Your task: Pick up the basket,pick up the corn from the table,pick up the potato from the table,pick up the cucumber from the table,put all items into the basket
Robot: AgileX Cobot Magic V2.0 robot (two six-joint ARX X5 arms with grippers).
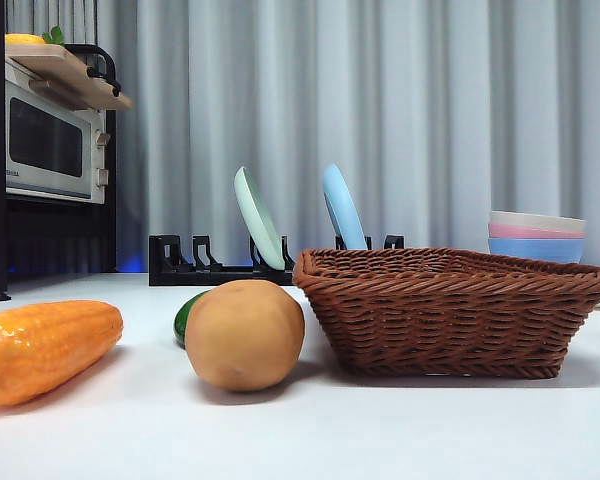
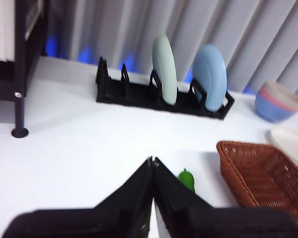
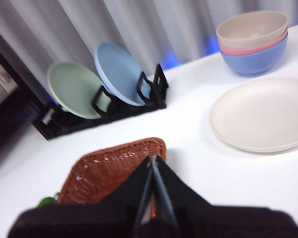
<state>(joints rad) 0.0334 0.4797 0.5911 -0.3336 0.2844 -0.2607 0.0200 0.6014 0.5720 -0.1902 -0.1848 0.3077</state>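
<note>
Both tools closed empty, left tool (image 2: 152, 163), right tool (image 3: 152, 161); basket (image 1: 450, 310) looks light, stiff: grip braided rim; corn (image 1: 45, 345) glossy, likely slippery.

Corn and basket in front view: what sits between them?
The potato, with the cucumber peeking out behind it, sits between the corn and the basket.

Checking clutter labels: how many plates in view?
3. Green plate and blue plate upright in the rack; white plate flat on the table beside the bowls.
</note>
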